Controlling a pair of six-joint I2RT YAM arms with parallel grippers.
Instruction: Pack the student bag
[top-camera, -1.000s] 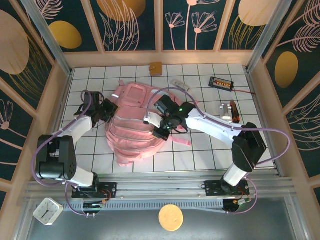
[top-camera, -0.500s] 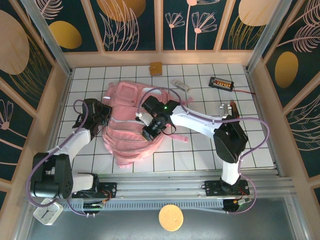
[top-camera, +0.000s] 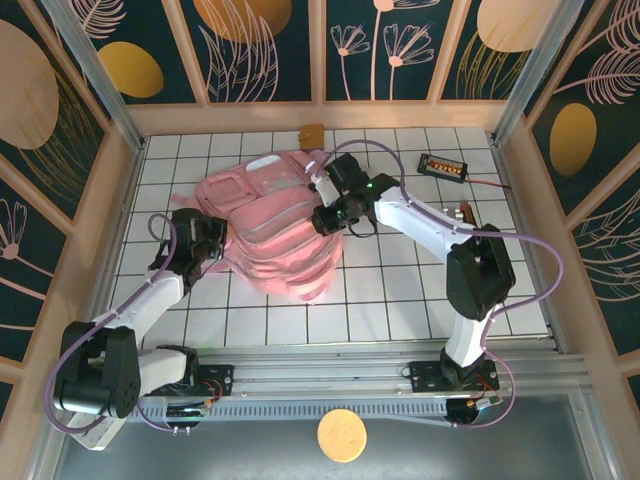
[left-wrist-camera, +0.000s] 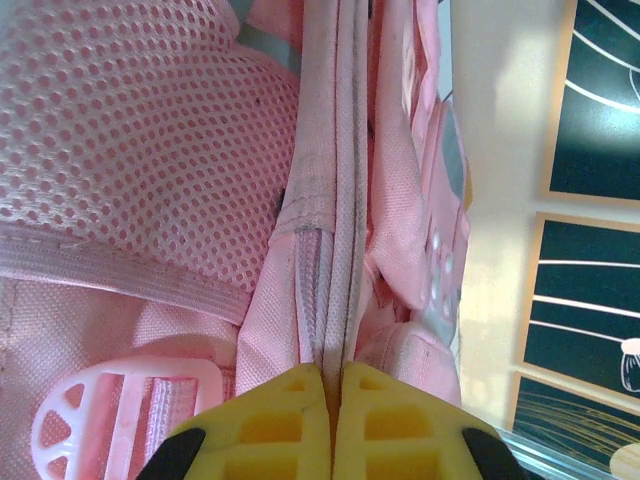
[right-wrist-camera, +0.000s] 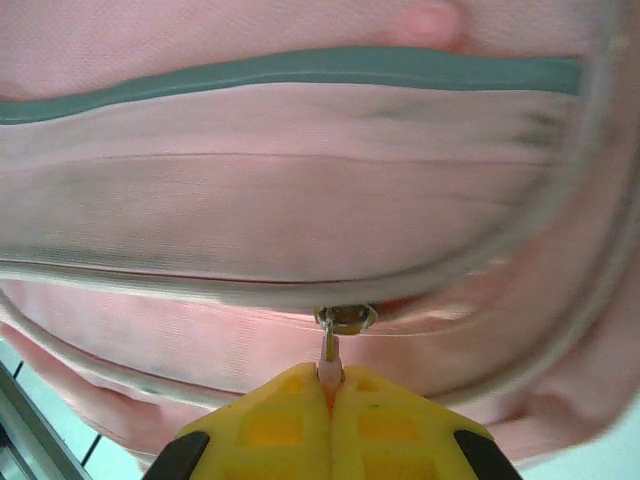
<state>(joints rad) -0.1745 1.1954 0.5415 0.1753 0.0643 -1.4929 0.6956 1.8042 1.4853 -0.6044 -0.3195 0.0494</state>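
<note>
The student bag (top-camera: 265, 225), a large soft pink backpack, lies slumped in the middle of the white tiled table. My left gripper (top-camera: 214, 240) is at the bag's left edge; its yellow fingertips (left-wrist-camera: 333, 378) are shut on a pink fabric seam beside a zip track (left-wrist-camera: 322, 290). At the bag's right side, my right gripper (top-camera: 326, 219) is shut on the pink zip pull (right-wrist-camera: 329, 352), which hangs from a metal slider (right-wrist-camera: 346, 318). Mesh padding (left-wrist-camera: 130, 130) and a pale plastic buckle (left-wrist-camera: 90, 415) show in the left wrist view.
A small brown square item (top-camera: 312, 133) lies at the table's back edge. A black device with orange parts (top-camera: 443, 165) and its cable sit back right. A metal object (top-camera: 461, 214) is partly behind the right arm. Wooden walls close in the table.
The bag has swung and slid toward the back of the table. My right gripper moved back and right with the zip pull. The left gripper stayed clamped on the bag's edge, shifting slightly nearer.
</note>
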